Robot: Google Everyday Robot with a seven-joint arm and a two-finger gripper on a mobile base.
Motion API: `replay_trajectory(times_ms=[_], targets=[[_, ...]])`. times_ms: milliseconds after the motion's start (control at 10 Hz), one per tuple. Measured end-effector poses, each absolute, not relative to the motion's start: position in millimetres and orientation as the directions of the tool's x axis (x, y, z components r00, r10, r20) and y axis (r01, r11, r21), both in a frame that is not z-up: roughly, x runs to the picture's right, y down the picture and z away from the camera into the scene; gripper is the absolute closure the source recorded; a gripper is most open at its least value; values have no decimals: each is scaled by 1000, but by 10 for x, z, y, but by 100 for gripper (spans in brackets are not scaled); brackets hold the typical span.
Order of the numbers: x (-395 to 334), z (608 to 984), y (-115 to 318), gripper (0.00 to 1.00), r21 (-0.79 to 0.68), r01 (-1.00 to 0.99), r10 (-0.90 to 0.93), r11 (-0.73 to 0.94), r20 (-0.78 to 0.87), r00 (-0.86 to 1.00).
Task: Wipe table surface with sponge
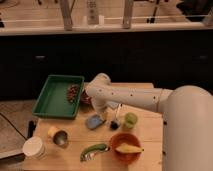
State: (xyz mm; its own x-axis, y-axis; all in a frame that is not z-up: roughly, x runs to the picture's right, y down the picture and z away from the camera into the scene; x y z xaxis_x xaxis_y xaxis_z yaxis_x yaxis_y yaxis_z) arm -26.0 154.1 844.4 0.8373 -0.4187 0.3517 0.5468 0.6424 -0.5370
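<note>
The blue-grey sponge (93, 121) is held by my gripper over the light tan wooden table surface (147, 142), near the middle of it. My gripper (103, 115) hangs down from the white arm (130, 97) and its tip is at the sponge's right edge, holding it. The arm reaches in from the right, bends above the table's far edge and points down.
A green tray (52, 97) with dark grapes (73, 92) sits at the far left. A small dark object (115, 123) and a green cup (130, 120) stand right of the sponge. An orange bowl (125, 148), a green vegetable (93, 150), a metal cup (61, 137) and a white container (34, 147) line the front.
</note>
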Motion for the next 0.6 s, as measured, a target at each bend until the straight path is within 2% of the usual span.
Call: replay_trajectory(times_ms=[300,600], targets=[[-649,8458,1557,100,-504,610,-459,611,402,792],[-957,8265,1829,100,-470,698,-510,541,476,716]])
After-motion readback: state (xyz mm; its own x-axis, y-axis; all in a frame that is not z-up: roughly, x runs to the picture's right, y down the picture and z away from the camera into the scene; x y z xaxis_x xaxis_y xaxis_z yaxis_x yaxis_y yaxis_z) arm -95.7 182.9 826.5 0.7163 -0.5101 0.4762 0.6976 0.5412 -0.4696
